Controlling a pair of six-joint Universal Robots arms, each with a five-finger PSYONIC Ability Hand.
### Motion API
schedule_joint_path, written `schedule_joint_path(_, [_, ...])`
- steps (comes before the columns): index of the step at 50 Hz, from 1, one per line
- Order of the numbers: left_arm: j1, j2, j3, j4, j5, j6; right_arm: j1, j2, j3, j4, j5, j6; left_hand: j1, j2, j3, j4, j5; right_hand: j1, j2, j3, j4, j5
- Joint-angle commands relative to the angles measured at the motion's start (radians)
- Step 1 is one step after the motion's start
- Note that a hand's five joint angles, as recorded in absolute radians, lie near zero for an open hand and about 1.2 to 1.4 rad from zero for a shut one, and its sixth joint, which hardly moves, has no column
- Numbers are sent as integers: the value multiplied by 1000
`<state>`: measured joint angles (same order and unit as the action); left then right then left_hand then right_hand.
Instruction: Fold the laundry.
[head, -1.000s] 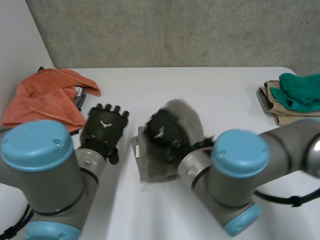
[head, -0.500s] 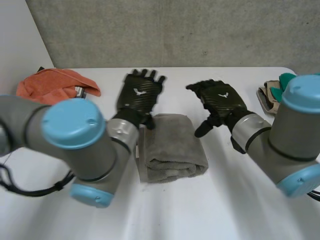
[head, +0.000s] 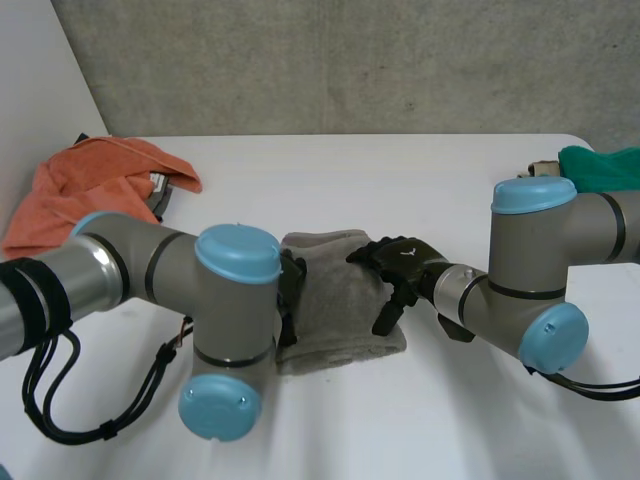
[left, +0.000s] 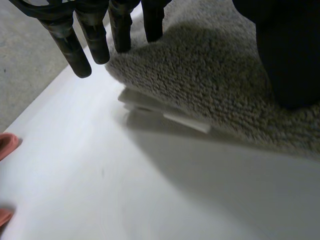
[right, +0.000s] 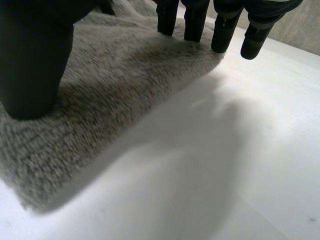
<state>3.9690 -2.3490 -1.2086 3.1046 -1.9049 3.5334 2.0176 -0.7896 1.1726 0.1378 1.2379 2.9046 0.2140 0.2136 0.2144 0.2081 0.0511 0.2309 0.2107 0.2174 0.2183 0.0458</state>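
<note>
Head view: bracketing the folded grey towel (head: 340, 300) with left hand (head: 291, 292) and right hand (head: 402, 262), one each side. Left wrist: laying straight fingers (left: 95, 37) on towel's edge, gripping nothing. Right wrist: doing likewise. Maybe risking dragging the fold open when sliding.

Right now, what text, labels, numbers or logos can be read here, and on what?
None readable.
The white tag under the grey towel: no print visible.
The white mark on the back of the right hand: a symbol, no letters.
The label beside the orange cloth: too small to read.
</note>
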Motion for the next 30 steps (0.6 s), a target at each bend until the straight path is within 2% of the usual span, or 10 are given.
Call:
schedule_joint_path(1, [-43, 25, -31, -6, -66, 24, 9, -19, -14, 9, 86, -117, 55, 56, 55, 61, 44, -56, -36, -43, -44, -46])
schedule_joint_path(7, [-48, 167, -34, 22, -66, 18, 9, -172, 62, -33, 107, -165, 46, 47, 46, 52, 35, -56, -36, -43, -44, -46])
schedule_joint_path(12, [-48, 278, -54, 57, -46, 13, 13, -319, 255, -239, 109, -174, 29, 29, 28, 35, 17, -56, -36, -43, -44, -46])
schedule_joint_path(15, [-44, 344, -89, 71, 4, 10, 29, -394, 391, -328, 97, -179, 26, 26, 26, 32, 14, -56, -36, -43, -44, -46])
schedule_joint_path(17, [-40, 388, -123, 78, 69, 3, 53, -419, 450, -355, 94, -180, 29, 29, 28, 35, 17, -56, -36, -43, -44, -46])
schedule_joint_path(24, [28, 459, -215, 103, 243, -94, 142, -406, 645, -518, 95, -180, 35, 35, 34, 41, 23, -56, -36, -43, -44, -46])
schedule_joint_path(30, [61, 459, -232, 106, 287, -172, 153, -271, 636, -633, 104, -188, 43, 44, 43, 49, 32, -56, -36, -43, -44, -46])
